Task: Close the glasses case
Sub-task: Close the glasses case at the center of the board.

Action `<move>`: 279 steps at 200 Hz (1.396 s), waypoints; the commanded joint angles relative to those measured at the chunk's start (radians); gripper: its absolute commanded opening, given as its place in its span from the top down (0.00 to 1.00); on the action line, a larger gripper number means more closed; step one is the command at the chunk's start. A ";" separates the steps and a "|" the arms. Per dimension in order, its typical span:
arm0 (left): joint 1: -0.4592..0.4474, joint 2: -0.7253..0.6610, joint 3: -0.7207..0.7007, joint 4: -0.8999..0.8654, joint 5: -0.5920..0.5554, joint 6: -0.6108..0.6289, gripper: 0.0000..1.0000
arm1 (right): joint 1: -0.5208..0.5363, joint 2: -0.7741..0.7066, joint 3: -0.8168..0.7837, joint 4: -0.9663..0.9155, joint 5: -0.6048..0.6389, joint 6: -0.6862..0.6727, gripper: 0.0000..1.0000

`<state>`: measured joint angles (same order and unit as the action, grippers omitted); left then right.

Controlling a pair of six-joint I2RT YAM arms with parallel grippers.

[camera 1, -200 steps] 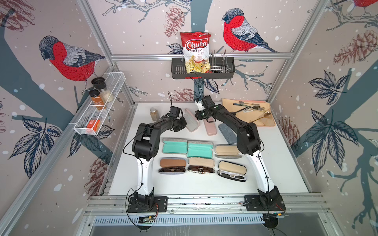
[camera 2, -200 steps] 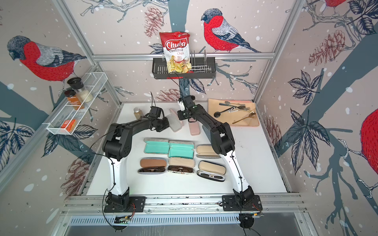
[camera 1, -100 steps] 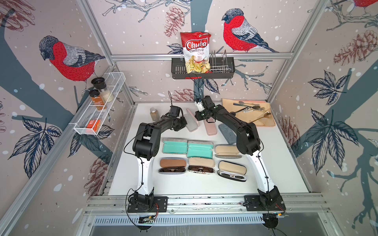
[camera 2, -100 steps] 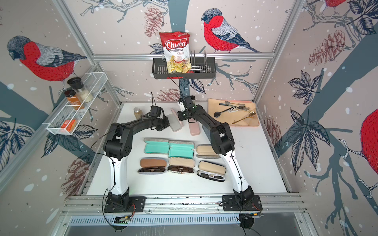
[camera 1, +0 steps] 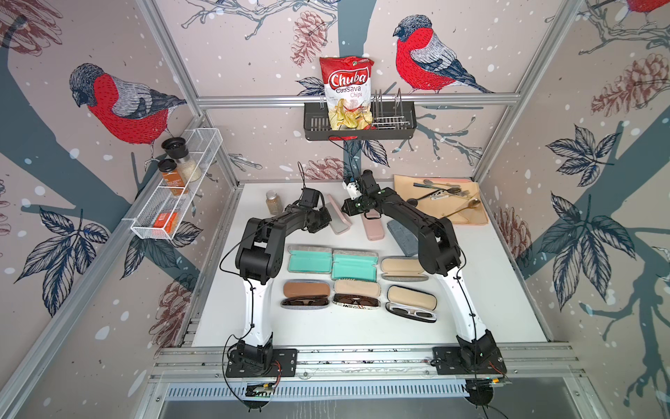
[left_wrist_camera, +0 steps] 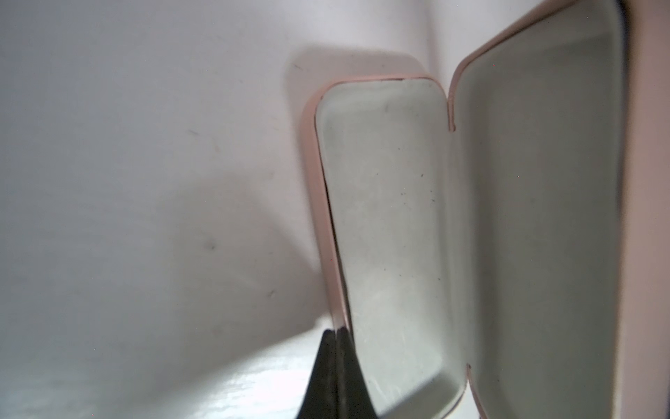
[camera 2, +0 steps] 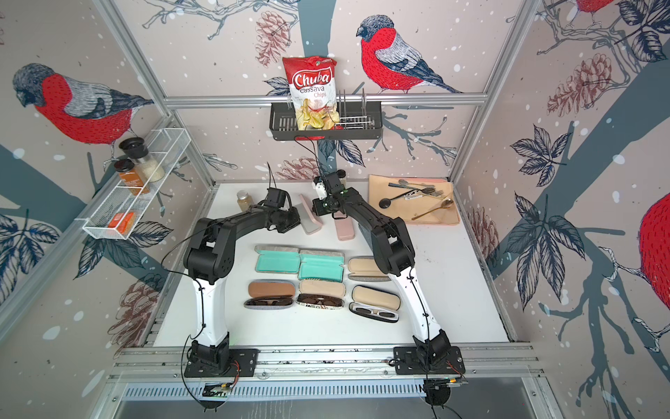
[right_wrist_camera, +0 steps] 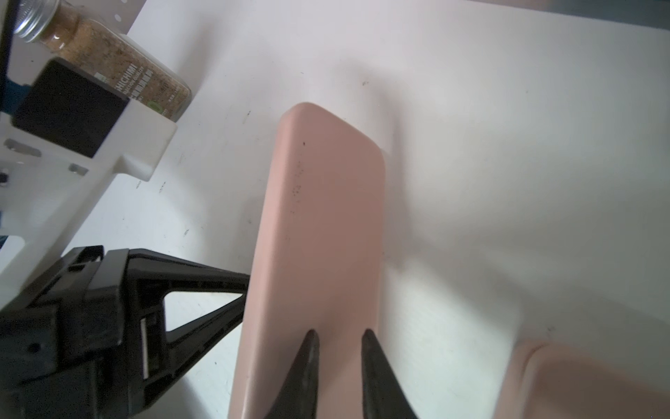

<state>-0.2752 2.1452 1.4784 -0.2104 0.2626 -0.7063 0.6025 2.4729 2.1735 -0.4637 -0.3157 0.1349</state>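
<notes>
The glasses case (camera 1: 340,222) is pink with a pale grey lining. It lies open at the back of the table (camera 1: 489,290), its lid raised, in both top views (camera 2: 310,222). My left gripper (left_wrist_camera: 335,330) is shut, its tips against the rim of the case's lower half (left_wrist_camera: 391,225), and it holds nothing. The lid's inside (left_wrist_camera: 536,217) stands beside it. My right gripper (right_wrist_camera: 339,333) is slightly open over the lid's pink outer face (right_wrist_camera: 322,225), with nothing between its fingers. The left gripper's fingers (right_wrist_camera: 217,286) show on the lid's other side.
A closed pink case (camera 1: 373,229) and a grey case (camera 1: 400,235) lie partly under the right arm. Two rows of open cases (camera 1: 357,283), some holding glasses, fill the table's front. A spice jar (camera 1: 274,202) stands back left, a mat with cutlery (camera 1: 440,201) back right.
</notes>
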 commanded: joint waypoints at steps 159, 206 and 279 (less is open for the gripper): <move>0.000 -0.002 -0.010 0.045 0.041 -0.010 1.00 | 0.017 0.021 -0.032 -0.003 -0.069 0.014 0.75; 0.000 -0.012 -0.019 0.058 0.050 -0.013 1.00 | 0.017 0.006 -0.037 -0.005 -0.057 0.015 0.74; 0.001 -0.087 -0.032 0.076 0.052 -0.015 1.00 | 0.020 -0.081 -0.092 -0.031 -0.012 0.011 0.73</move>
<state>-0.2756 2.0949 1.4517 -0.1616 0.2974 -0.7097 0.6189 2.4271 2.1025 -0.4740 -0.3576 0.1410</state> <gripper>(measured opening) 0.059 0.265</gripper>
